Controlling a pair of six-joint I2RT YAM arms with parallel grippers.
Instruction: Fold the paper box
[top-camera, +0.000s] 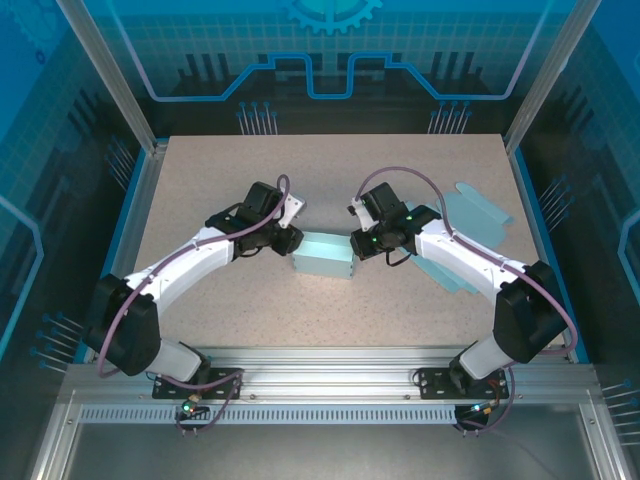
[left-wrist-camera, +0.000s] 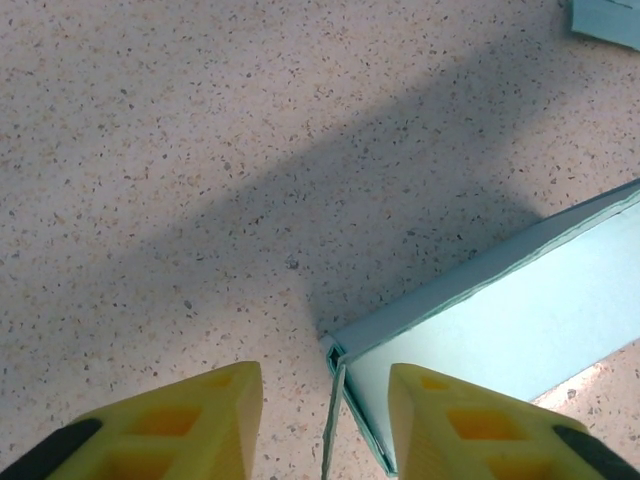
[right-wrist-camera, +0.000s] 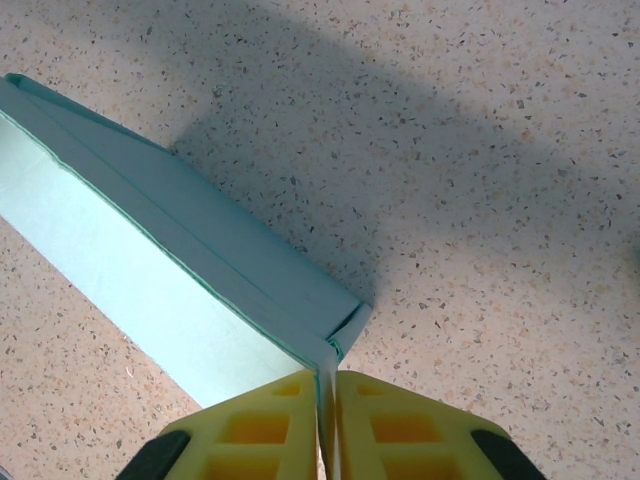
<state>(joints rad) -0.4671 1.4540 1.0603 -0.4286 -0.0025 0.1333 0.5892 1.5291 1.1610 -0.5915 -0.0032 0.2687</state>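
The light blue paper box (top-camera: 322, 257) lies mid-table as a low, folded-up shape between the two arms. My left gripper (top-camera: 292, 240) is at its left end. In the left wrist view the box (left-wrist-camera: 500, 320) has a thin end flap (left-wrist-camera: 333, 430) standing in the gap of my left gripper (left-wrist-camera: 325, 385), which is open; the flap touches neither yellow finger. My right gripper (top-camera: 355, 243) is at the box's right end. In the right wrist view the box (right-wrist-camera: 150, 260) runs up to the left, and my right gripper (right-wrist-camera: 328, 385) is shut on its thin end flap.
Flat light blue paper blanks (top-camera: 478, 215) lie at the right of the table, partly under the right arm. A corner of another blue sheet (left-wrist-camera: 610, 20) shows far off in the left wrist view. Speckled tabletop (top-camera: 330, 170) stretches behind the box, bounded by an aluminium frame (top-camera: 150, 150).
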